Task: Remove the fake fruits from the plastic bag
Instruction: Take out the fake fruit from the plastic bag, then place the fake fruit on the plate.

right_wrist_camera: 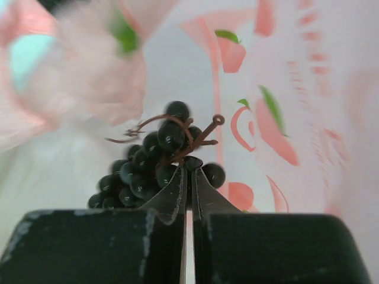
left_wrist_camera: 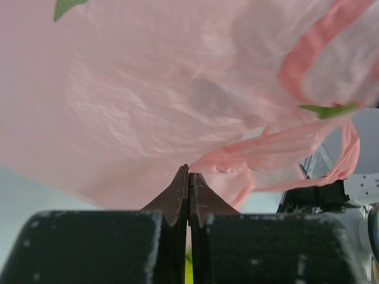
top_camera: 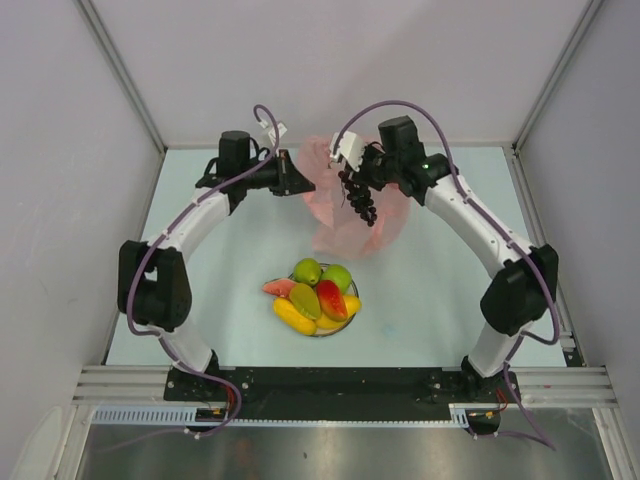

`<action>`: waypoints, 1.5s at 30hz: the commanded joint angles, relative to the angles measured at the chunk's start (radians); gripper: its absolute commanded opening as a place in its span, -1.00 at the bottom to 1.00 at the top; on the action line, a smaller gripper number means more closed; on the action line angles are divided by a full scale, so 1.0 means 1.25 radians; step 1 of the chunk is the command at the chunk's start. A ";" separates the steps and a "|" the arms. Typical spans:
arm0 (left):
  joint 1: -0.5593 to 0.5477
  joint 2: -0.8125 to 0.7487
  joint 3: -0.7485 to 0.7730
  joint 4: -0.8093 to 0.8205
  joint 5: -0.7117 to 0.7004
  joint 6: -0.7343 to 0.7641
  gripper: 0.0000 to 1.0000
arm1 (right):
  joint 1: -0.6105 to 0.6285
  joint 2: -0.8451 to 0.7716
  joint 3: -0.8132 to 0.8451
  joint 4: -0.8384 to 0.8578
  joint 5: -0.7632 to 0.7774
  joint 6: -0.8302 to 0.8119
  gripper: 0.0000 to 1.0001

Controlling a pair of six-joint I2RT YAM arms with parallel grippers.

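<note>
Pink, crinkly film fills nearly everything my left claw (left_wrist_camera: 188, 171) sees: it is clenched tight on a fold of the bag (top_camera: 345, 228) at its left edge, a handle loop trailing off to the right. My right claw (right_wrist_camera: 189, 168) is clenched too, nipping the thin brown stem of the grape bunch (right_wrist_camera: 145, 171), which dangles dark and glossy beneath it. From above, the bunch hangs against the bag's upper part at the far side of the worktop (top_camera: 440, 300); whether it has passed the bag's rim I cannot tell. The other fruits (top_camera: 315, 298) lie heaped together in the middle, apart from the bag, with a strip of bare surface between them. To my right the worktop runs open to the wall (top_camera: 585, 200).
</note>
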 commanded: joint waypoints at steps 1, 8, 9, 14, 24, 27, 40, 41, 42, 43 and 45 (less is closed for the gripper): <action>0.006 0.029 0.053 0.060 -0.021 -0.064 -1.00 | 0.004 -0.077 -0.016 -0.082 0.022 0.079 -1.00; 0.006 0.062 0.070 0.104 -0.017 -0.119 -1.00 | 0.045 -0.221 -0.075 -0.069 -0.032 0.131 -1.00; 0.008 0.066 0.076 0.108 -0.012 -0.124 -0.99 | 0.062 -0.232 -0.096 -0.063 -0.032 0.144 -1.00; 0.008 0.087 0.117 0.098 -0.018 -0.122 -1.00 | 0.131 -0.280 -0.092 -0.026 -0.025 0.186 -1.00; 0.033 -0.019 0.139 -0.040 -0.129 -0.041 1.00 | 0.304 -0.291 -0.022 -0.148 -0.038 0.186 -1.00; 0.068 -0.118 0.080 -0.053 -0.159 -0.040 1.00 | 0.363 -0.295 -0.047 -0.153 -0.030 0.175 -1.00; 0.194 -0.471 -0.210 -0.038 -0.176 -0.035 0.99 | 0.452 -0.298 -0.147 -0.155 -0.057 0.248 -1.00; 0.195 -0.485 -0.236 -0.035 -0.175 -0.035 0.99 | 0.451 -0.296 -0.155 -0.146 -0.058 0.252 -1.00; 0.195 -0.513 -0.248 -0.037 -0.176 -0.034 0.99 | 0.452 -0.292 -0.163 -0.135 -0.060 0.262 -1.00; 0.195 -0.524 -0.256 -0.038 -0.175 -0.029 1.00 | 0.452 -0.288 -0.169 -0.128 -0.061 0.266 -1.00; 0.195 -0.552 -0.278 -0.040 -0.178 -0.028 0.99 | 0.452 -0.282 -0.177 -0.107 -0.057 0.272 -1.00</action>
